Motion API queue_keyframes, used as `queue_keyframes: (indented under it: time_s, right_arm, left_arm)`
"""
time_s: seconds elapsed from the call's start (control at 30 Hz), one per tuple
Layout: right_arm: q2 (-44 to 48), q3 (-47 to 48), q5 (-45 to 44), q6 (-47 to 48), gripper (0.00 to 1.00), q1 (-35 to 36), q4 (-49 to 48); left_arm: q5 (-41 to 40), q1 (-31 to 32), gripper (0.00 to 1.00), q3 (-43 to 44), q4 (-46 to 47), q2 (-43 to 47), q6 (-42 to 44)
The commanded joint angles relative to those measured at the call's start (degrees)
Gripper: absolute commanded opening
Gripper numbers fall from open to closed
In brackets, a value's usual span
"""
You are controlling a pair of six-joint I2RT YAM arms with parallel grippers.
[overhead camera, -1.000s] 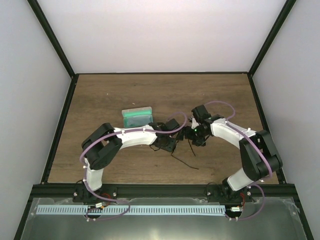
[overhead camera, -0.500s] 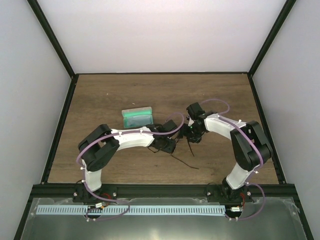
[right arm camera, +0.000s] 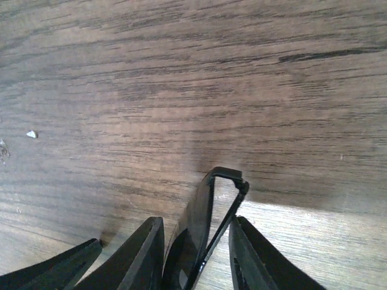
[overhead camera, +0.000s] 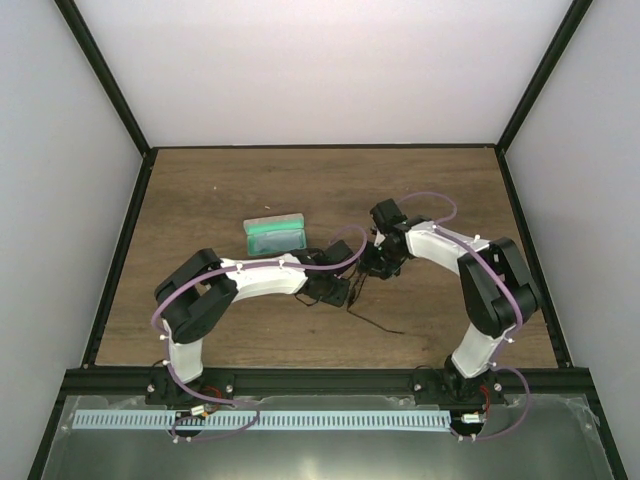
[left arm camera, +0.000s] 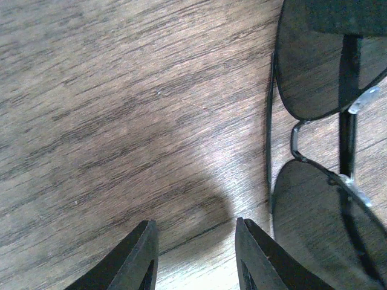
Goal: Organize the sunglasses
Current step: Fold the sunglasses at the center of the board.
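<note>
Sunglasses: thin black wire, dark rounded lenses.
Right pincer: we see it part open around their folded corner.
Left pincer: narrow, empty.

On the overhead camera I can barely make out the thin black-framed sunglasses with dark lenses. The two black wrists cover the front, and only one wire-thin temple arm shows. The left wrist view crops the lenses at its right edge, and a dark blurred shape overlaps the upper one. The right wrist view cuts the frame off at the bottom between the right fingers, so I can't tell whether they touch it.
</note>
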State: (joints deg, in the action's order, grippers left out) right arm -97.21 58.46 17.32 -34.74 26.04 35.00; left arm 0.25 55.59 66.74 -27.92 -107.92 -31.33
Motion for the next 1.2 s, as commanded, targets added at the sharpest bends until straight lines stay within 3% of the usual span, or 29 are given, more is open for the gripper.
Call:
queue_keyframes:
  time_s: [0.0,0.2,0.33,0.47,0.53,0.67,0.9,1.17]
  right_arm:
    - [-1.74,2.81,-0.71,0.15,0.30,0.50,0.94]
    - [-4.01,7.92,-2.02,1.47,0.33,0.50,2.53]
    - [-4.64,12.68,-2.72,2.28,0.47,0.50,4.12]
    - [-3.13,14.41,-2.62,2.50,0.71,0.50,5.81]
    - [0.29,12.79,-3.01,1.85,0.75,0.50,5.91]
    - [8.37,6.16,-3.59,-3.60,0.75,0.50,5.96]
    - [25.37,-12.30,5.16,-22.10,0.71,0.50,4.36]
    - [30.22,-20.42,9.59,-27.11,0.62,0.49,5.48]
  left_arm:
    - [0.03,0.22,0.38,-1.29,-1.04,0.78,-0.67]
    - [-0.25,0.17,0.38,-2.23,-0.98,1.76,-1.38]
    - [-0.33,0.20,0.38,-2.69,-0.77,1.79,-1.70]
    - [-0.54,0.07,0.38,-2.60,-0.46,1.45,-1.80]
    - [-0.60,-0.01,0.39,-2.18,-0.35,0.97,-1.79]
    - [-1.21,-0.42,0.41,0.61,-0.71,-1.28,-1.87]
    - [-3.46,-3.13,0.45,3.85,0.26,-2.98,-4.95]
    - [-3.59,-3.85,0.46,9.82,-0.21,-8.92,-3.64]
